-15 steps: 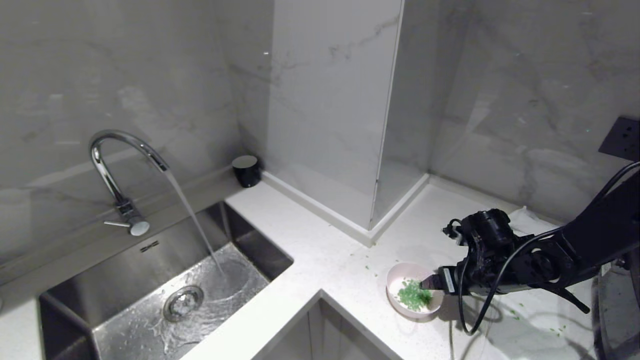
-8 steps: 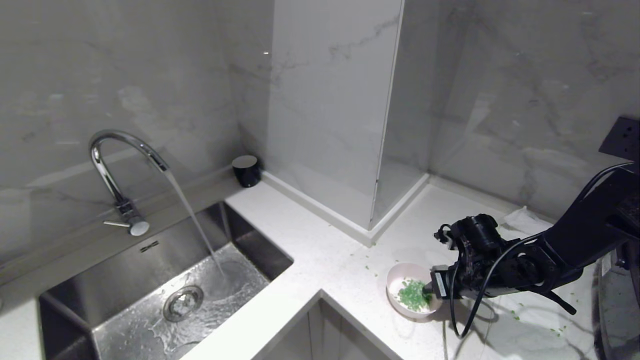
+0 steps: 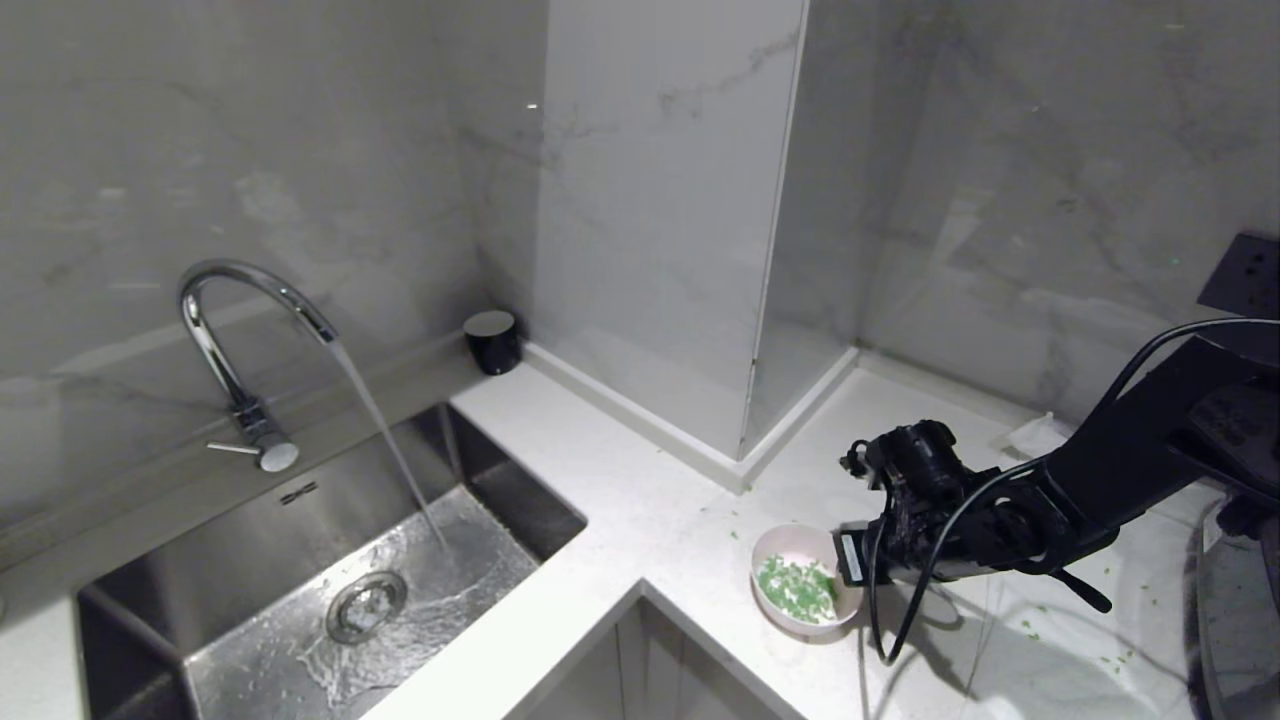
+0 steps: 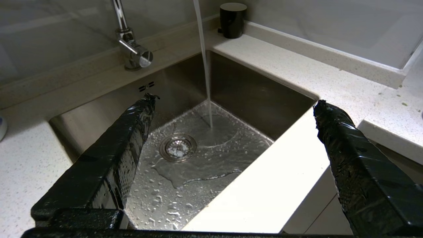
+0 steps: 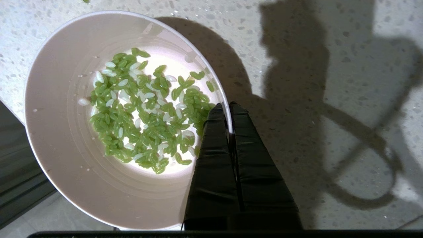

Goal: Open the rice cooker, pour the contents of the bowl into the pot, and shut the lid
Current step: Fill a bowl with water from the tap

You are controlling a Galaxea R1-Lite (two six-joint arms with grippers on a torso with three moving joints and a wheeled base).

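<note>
no legible text, brand, number or sign in any view. head view: a small white label on the right gripper (image 3: 848,556), right of centre low in the frame, print too small to read. left wrist view: a pair of short dark slots on the sink (image 4: 109,99) back wall, upper left of centre, not lettering.

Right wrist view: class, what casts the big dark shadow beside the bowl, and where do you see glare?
Right wrist view: the right hand and its cable shadow the countertop beside the bowl; head view: glare on the wet sink.
</note>
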